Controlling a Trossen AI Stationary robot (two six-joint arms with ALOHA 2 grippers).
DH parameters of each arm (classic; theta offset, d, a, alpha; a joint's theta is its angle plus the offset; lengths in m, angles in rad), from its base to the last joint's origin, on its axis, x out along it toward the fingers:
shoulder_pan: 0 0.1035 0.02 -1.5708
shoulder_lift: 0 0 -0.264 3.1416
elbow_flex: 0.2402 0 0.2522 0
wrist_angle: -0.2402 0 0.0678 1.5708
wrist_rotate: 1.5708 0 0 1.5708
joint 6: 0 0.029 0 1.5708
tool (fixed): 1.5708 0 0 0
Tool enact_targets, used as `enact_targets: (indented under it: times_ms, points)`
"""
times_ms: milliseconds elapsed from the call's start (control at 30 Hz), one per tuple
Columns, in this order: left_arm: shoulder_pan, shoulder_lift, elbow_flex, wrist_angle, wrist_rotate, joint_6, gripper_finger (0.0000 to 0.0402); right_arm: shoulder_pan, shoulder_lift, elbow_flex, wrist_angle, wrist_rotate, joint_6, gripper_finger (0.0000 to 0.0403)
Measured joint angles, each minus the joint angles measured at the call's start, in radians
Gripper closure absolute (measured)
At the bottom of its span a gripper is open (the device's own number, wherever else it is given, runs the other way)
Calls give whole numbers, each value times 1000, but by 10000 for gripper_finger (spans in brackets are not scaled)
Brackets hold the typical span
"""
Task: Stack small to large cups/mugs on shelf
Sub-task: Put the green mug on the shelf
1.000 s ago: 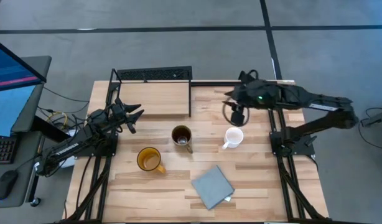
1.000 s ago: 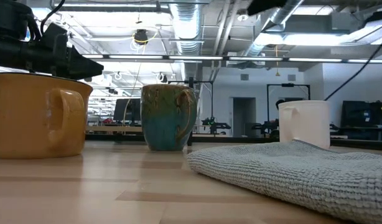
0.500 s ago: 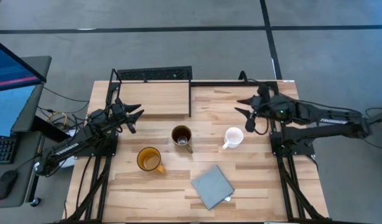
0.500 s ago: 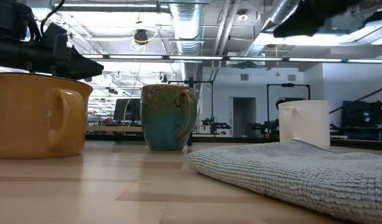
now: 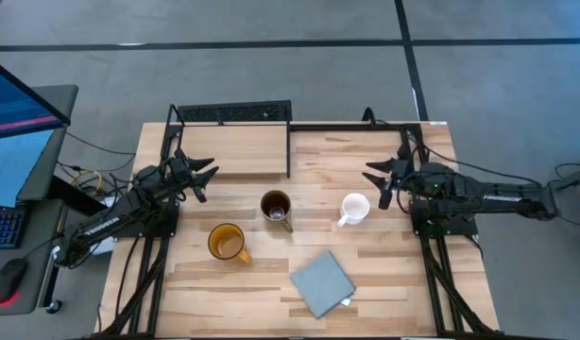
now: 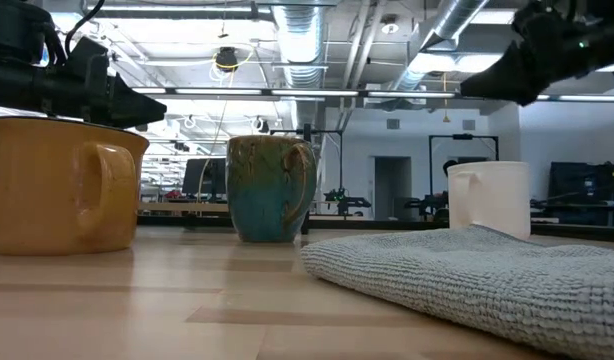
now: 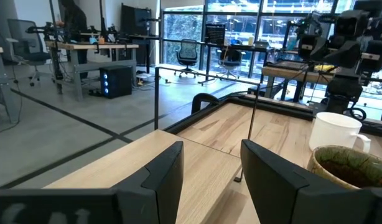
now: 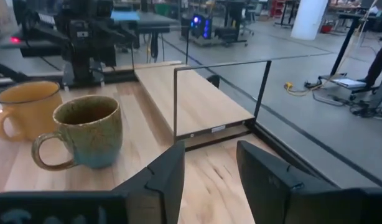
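All three mugs stand on the tabletop (image 5: 384, 274), none on the shelf (image 5: 235, 151) yet, so the job looks to be at its opening reach. The right end effector (image 5: 379, 178) hovers just beside the white mug (image 5: 354, 208), fingers spread and empty. The olive mug (image 5: 276, 205) sits mid-table, the yellow mug (image 5: 227, 242) nearer the front, a grey cloth (image 5: 322, 283) in front of them. The left end effector (image 5: 201, 178) waits open by the shelf's front edge. Next, I'd guess, the right arm must drop over the white mug's rim and close on it.

grey cloth (image 5: 322, 283), wooden table (image 5: 394, 274)
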Motion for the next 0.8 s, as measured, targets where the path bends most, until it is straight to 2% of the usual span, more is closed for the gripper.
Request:
enact_targets:
  times_ms: [400,800]
  points:
    - [0,0,0,1,1,0,250,1,-173,-142,70,-2,3,234]
    - [0,-1,13,18,10,-50,250,1,-204,-163,77,-2,3,234]
